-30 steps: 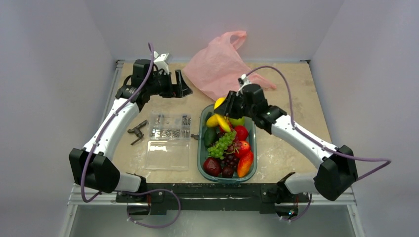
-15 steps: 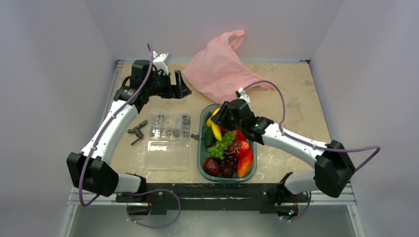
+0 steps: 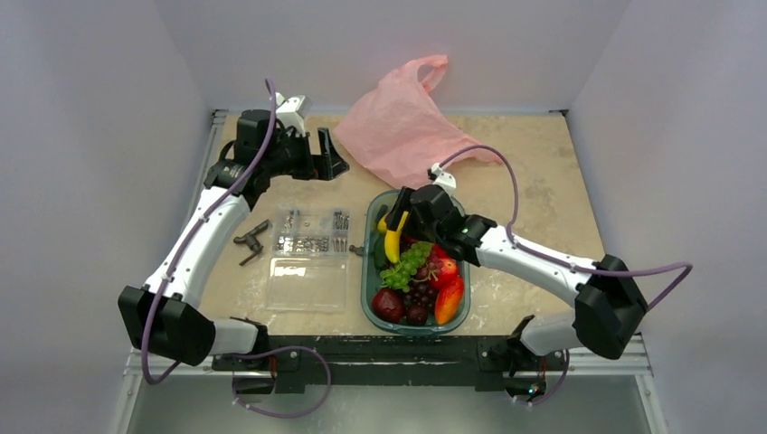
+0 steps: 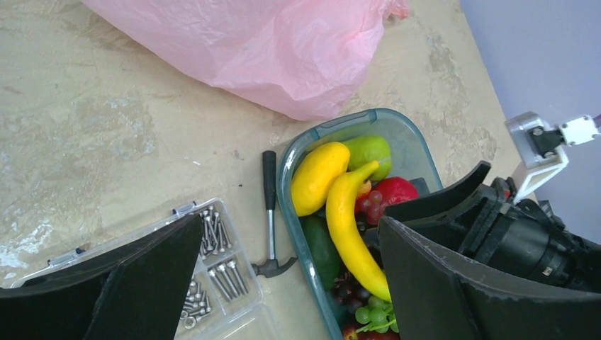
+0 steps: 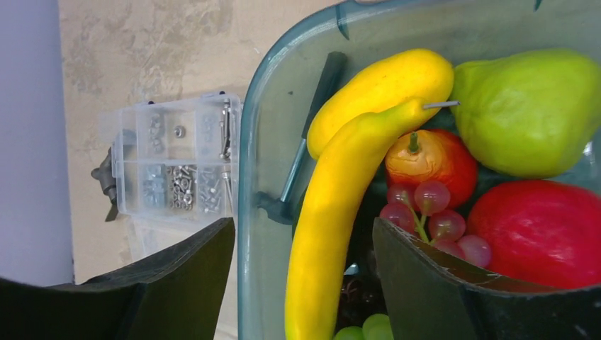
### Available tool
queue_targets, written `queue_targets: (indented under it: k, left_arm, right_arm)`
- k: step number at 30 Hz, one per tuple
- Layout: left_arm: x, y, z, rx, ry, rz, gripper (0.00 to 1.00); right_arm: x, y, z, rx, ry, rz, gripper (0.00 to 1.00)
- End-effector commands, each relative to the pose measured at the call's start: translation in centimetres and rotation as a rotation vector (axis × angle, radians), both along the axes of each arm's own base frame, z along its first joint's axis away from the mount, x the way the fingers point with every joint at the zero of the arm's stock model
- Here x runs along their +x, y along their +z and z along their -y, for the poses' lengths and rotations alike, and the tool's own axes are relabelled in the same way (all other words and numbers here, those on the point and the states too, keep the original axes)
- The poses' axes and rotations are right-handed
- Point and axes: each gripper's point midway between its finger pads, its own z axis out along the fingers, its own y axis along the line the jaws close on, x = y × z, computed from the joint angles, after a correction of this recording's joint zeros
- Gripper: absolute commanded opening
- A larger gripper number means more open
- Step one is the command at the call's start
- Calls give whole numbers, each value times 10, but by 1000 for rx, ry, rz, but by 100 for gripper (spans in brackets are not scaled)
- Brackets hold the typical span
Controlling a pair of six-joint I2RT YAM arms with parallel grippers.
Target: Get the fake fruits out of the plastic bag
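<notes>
The pink plastic bag (image 3: 402, 122) lies crumpled at the back of the table; it also shows in the left wrist view (image 4: 248, 49). The fake fruits lie in a green tray (image 3: 370, 271): the yellow banana (image 5: 333, 205), green grape bunch (image 3: 407, 262), red apple (image 5: 538, 230), orange-red mango (image 3: 449, 298) and a dark plum (image 3: 389, 305). My right gripper (image 3: 395, 217) hangs over the tray's far left end. It is open, with its jaws either side of the banana and gaps on both sides (image 5: 303, 223). My left gripper (image 3: 330, 155) is open and empty, left of the bag (image 4: 290, 219).
A stubby yellow fruit (image 5: 383, 88) and a green fruit (image 5: 528, 113) fill the tray's far end. A clear screw box (image 3: 312, 244) lies left of the tray, a small hammer (image 4: 269, 212) between them, and a black tool (image 3: 249, 241) further left. Walls enclose the table.
My right gripper came down with the banana into the tray's far end. The banana now lies in the tray between open jaws. The left arm barely moved.
</notes>
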Motion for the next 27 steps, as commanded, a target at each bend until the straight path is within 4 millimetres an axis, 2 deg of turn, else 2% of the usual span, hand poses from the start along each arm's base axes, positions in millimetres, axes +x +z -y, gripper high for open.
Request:
queue_targets:
  k: [1,7,14,20,22,27]
  left_arm:
    - [-5,25,4,-19,-32,94,94]
    - [-15,40,10,-20,-69,177,93]
    - [-45,75,12,-25,-95,315,94]
    - [-98,119,-17,-64,-22,460,96]
    - [-115,125,-28,-35,-8,468,97]
    - [-150,151,-55,-1,60,530,97]
  right_arm:
    - [10,64,23,-84,-3,187,74]
    - [1,115,76,-214,-55,347,98]
    - [-23,184,148,-290,-168,559,99]
    - [-48,229,194,-291,-253,663,99]
    - [-55,241,209,-283,-295,693,99]
    - [-68,261,227,-227,-340,764,99]
